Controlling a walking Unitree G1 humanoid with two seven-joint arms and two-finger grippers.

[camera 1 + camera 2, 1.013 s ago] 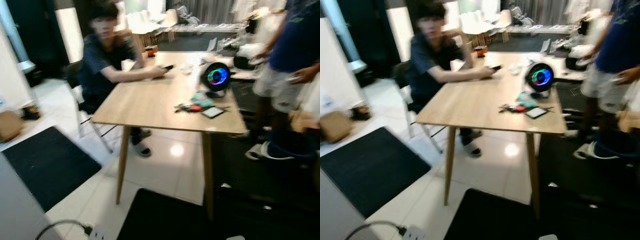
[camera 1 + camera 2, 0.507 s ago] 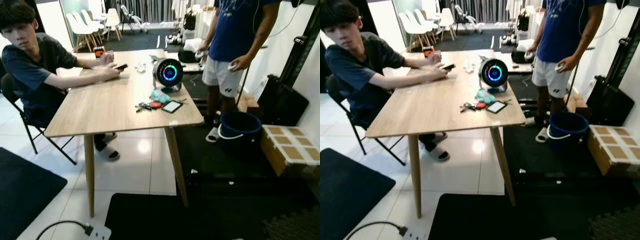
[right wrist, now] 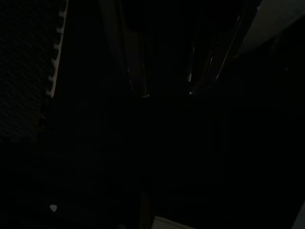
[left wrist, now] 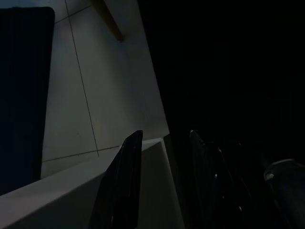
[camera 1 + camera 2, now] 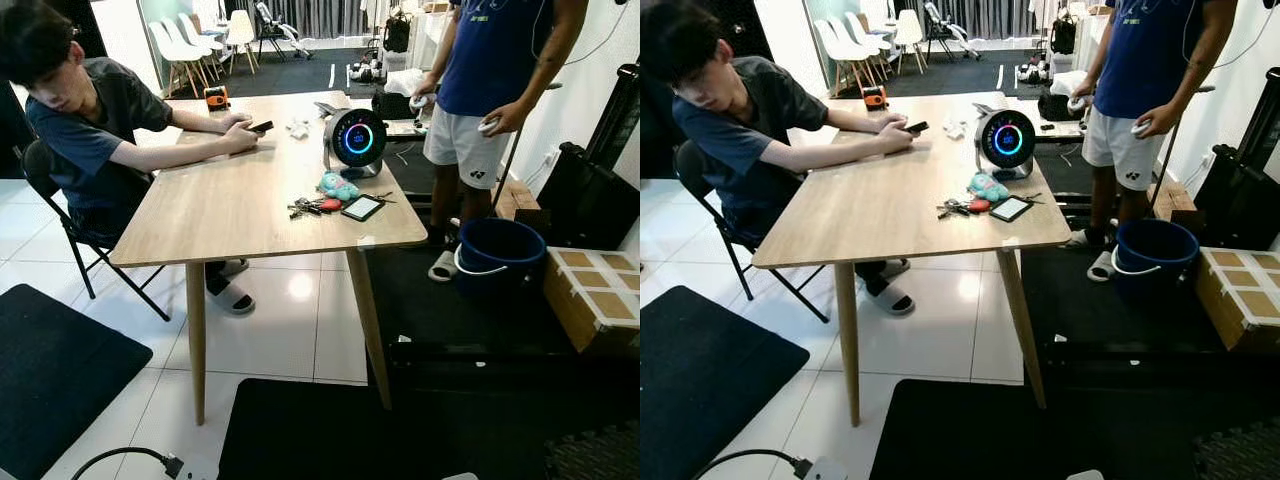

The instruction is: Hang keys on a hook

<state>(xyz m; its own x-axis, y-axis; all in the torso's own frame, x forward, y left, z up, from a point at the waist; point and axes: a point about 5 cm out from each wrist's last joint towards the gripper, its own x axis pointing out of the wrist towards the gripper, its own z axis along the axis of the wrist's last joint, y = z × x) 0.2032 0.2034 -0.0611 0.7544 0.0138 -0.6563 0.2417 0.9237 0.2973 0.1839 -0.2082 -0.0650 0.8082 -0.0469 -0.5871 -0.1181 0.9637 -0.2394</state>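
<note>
A bunch of keys [image 5: 305, 208] with a red tag [image 5: 330, 204] lies on the light wooden table [image 5: 230, 210], near its right edge, some way ahead of me. It sits in front of a teal soft object [image 5: 338, 186] and left of a small flat device with a pale face. My left gripper [image 4: 165, 133] hangs low over white floor tiles and a dark mat, fingers apart with nothing between them. In the very dark right wrist view, my right gripper [image 3: 167, 94] also hangs over dark matting, its two fingers apart and empty.
A person [image 5: 90, 130] sits at the table's left side, arm on the top by a phone [image 5: 262, 126]. Another person [image 5: 490, 90] stands at the far right. A round glowing speaker [image 5: 355, 138] stands behind the keys. A blue bucket [image 5: 497, 255] and a box [image 5: 595, 300] are on the right; black mats [image 5: 60, 370] lie in front.
The whole picture has shifted and sharpened as my head turned and steadied; the table now sits in the middle. The seated person has bent their head down. The keys have not moved.
</note>
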